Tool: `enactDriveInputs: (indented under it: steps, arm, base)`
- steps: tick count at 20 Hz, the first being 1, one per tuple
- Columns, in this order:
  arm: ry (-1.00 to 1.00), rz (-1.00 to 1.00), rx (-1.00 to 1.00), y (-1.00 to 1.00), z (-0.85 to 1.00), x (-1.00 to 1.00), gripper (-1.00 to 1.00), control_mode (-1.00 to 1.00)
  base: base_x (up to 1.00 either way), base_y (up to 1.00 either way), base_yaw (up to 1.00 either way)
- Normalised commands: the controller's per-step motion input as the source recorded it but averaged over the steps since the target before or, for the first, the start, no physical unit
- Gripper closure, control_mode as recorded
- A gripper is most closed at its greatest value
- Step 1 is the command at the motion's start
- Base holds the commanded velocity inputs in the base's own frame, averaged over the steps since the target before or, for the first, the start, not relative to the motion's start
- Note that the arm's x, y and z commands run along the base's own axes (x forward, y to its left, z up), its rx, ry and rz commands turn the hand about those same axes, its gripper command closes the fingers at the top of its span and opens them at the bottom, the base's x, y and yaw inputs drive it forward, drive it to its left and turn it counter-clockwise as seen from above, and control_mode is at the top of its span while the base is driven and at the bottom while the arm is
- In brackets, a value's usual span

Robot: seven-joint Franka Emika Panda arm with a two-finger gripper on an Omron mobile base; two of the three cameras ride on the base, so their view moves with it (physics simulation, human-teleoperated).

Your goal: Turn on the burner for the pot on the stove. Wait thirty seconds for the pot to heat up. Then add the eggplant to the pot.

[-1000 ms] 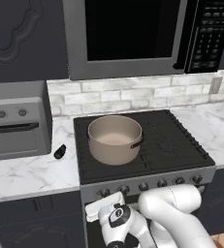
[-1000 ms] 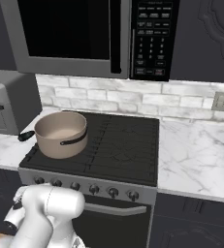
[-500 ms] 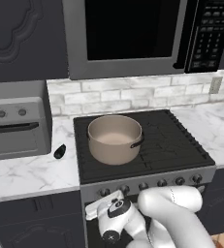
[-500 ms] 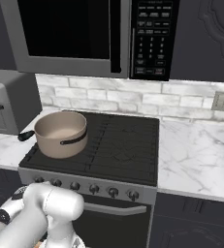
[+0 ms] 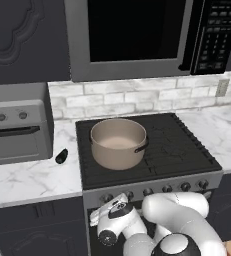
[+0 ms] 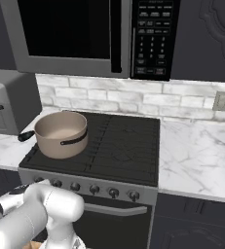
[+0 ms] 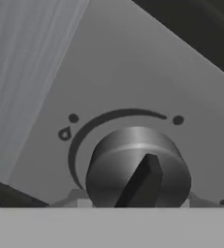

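The pot (image 5: 118, 142) – wide, round and tan, with a paler inside and a short dark side handle – sits on the front left burner of the stove (image 5: 182, 145), on the black grated cooktop. Nothing can be seen inside it from either base view. The eggplant (image 5: 61, 156), small, glossy and nearly black, lies on the marble counter (image 5: 27, 180) just left of the stove, in front of the grey toaster oven (image 5: 16, 130).

No brand name can be read. The microwave (image 6: 84, 34) above the stove carries a keypad of small pale buttons, too small to make out. In the hand view, a stove knob (image 7: 138, 169) stands very close, a dark round dial with a raised bar across it tilted off upright. An arc and a few small dot marks are printed on the grey panel around it, with no words.

The white arm bends low in front of the stove's knob row, and the hand (image 5: 108, 207) sits right at the leftmost knobs – its fingers are spread apart. Whether they pinch the knob cannot be told. The arm covers part of the oven door. A wall outlet (image 6: 222, 100) is set in the pale brick backsplash to the right.
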Motion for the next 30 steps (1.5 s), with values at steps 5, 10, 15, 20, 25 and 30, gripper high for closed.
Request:
enactDriveInputs:
  steps: [5,10,15,20,25,30]
  arm:
    - [0.11,0.12,-0.28,0.7,1.0,0.34,1.0,-1.0]
    - [0.05,0.14,-0.29,0.74,1.0,0.35,1.0,-1.0]
    - [0.0,0.13,-0.28,0.88,0.67,0.18,1.0,-1.0]
    - [-0.01,0.08,-0.26,0.89,0.45,0.09,1.0,-1.0]
    - [0.11,0.01,-0.2,0.55,0.34,0.21,1.0,-1.0]
    - [0.12,0.0,-0.06,0.26,0.02,0.31,1.0,-1.0]
  base:
    - [0.0,0.0,0.0]
    - [0.0,0.0,0.0]
    - [0.0,0.0,0.0]
    - [0.0,0.0,0.0]
    - [0.0,0.0,0.0]
    - [0.0,0.0,0.0]
